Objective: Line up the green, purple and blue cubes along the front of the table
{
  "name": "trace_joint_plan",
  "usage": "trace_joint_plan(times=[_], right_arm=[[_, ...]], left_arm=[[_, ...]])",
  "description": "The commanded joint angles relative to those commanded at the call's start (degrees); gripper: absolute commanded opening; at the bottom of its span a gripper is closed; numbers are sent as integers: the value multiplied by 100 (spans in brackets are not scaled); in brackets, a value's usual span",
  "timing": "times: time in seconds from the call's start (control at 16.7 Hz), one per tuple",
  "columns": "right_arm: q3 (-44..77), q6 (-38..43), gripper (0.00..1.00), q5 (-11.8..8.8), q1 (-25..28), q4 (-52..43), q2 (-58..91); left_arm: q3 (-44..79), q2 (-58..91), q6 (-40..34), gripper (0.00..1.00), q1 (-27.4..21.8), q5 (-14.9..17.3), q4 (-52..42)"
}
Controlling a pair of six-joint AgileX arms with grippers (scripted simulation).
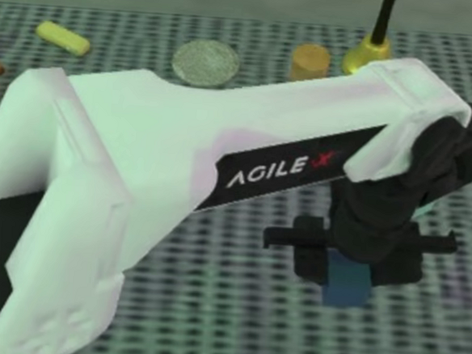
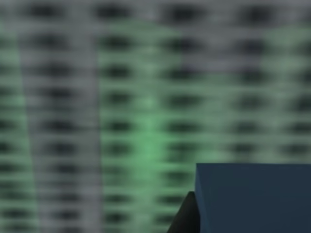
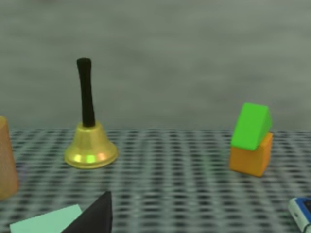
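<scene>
**Inspector:** Where is the blue cube (image 1: 347, 282) recorded?

**Assessor:** Toward the front of the counter (image 1: 235, 306), right of centre, clamped in the left end effector (image 1: 351, 274). Whether it is resting or held just above cannot be told; release is not yet done.

**Inspector:** And the green and purple cubes?

**Assessor:** A mint-green edge (image 3: 46, 221) is seen in the right wrist view and the top view; the purple cube is not seen. The row is judged unconfirmed. The right end effector is not seen from above, and its state cannot be told.

Small navy-blue cube (image 1: 347, 284) hangs upright between black jaws above the table (image 1: 211, 305).
</scene>
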Motion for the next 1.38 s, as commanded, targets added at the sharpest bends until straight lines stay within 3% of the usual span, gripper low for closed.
trace_joint_plan(times=[0.24, 0.54, 0.84, 1.38], right_arm=[[0, 0, 100, 0, 0, 0, 0], [0, 0, 100, 0, 0, 0, 0], [0, 0, 100, 0, 0, 0, 0], [0, 0, 100, 0, 0, 0, 0]], left_arm=[[-229, 48, 21, 0, 23, 0, 243], [-1020, 238, 11, 0, 15, 3, 1286], [-1142, 275, 9, 0, 6, 3, 1417], [-1142, 275, 9, 68, 6, 3, 1417]])
